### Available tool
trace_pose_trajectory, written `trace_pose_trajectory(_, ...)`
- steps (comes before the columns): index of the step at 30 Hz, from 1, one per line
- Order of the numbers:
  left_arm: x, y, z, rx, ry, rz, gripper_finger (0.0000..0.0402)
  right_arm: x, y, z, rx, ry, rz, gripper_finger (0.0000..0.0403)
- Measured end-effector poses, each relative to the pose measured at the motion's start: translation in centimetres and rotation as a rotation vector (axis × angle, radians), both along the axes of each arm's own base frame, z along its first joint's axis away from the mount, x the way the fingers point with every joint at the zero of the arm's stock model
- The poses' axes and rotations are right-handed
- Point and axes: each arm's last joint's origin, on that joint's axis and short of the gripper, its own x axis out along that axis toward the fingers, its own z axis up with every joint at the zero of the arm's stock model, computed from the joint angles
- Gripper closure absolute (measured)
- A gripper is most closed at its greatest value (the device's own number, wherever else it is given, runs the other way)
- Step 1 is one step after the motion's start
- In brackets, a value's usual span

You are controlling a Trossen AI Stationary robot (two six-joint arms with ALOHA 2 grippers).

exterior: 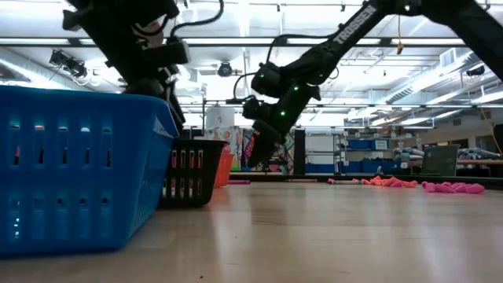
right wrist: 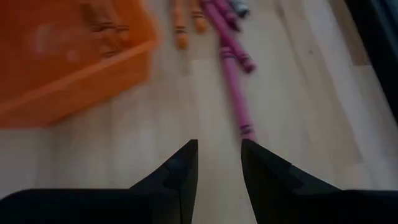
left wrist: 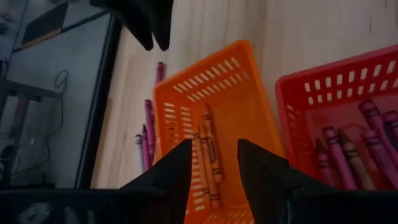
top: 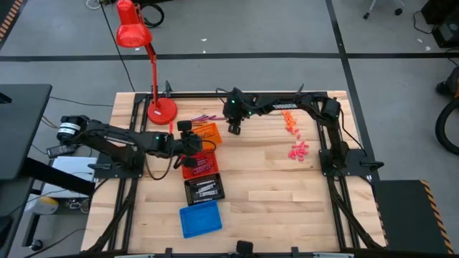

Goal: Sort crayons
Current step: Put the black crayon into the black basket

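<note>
**Sam:** Crayons (top: 203, 116) lie loose on the table (top: 287, 193), just past the far edge of the orange tray (top: 208, 133). Which pincer is closer?

**Mia:** The right pincer (top: 234, 127). It hangs just beside that little bunch, on its 3 o'clock side when you look down from above. The left pincer (top: 192, 140) is near too, but it sits over the orange tray, at about 6 o'clock from the bunch.

**Sam:** Is either one holding a crayon?

**Mia:** No. Both have their two fingers a little apart with nothing between them. Past the right pincer (right wrist: 219, 163) I see only bare wood in the gap.

**Sam:** So where is the nearest crayon from it?

**Mia:** A long purple crayon (right wrist: 235, 93) lies just ahead of the right pincer, a bit to the side of the gap. It points nearly straight away from the fingers, tipped a little.

**Sam:** Can it grab the crayon like that?

**Mia:** I think it has to slide sideways first, then come down with one finger on each long side. The fingers already look about square to the stick.

**Sam:** Any more crayons?

**Mia:** Yes. Some orange ones (left wrist: 208, 149) lie in the orange tray, dark red ones in the red tray (left wrist: 339, 93), and pink and orange heaps (top: 298, 150) sit well apart, by the right arm's base.
</note>
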Motion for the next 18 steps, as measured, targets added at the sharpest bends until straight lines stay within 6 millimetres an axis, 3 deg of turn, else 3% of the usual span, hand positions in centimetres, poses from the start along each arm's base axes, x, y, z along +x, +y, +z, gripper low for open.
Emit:
trace_pose_trajectory(7,-1.1,0.2,2.4,-0.005,-0.105,-0.023,0.0260,0.2,-2.2,0.1,0.034,0.177,-0.032,0.0276)
trace_pose_trajectory(14,-1.6,0.3,2.6,-0.025,-0.100,-0.031,0.0260,-3.4,-5.0,-0.2,0.096,0.336,-0.092,0.0276)
trace_pose_trajectory(18,-1.6,0.6,2.6,-0.023,-0.098,-0.021,0.0260,-5.2,-5.4,-0.3,0.121,0.462,-0.117,0.0276)
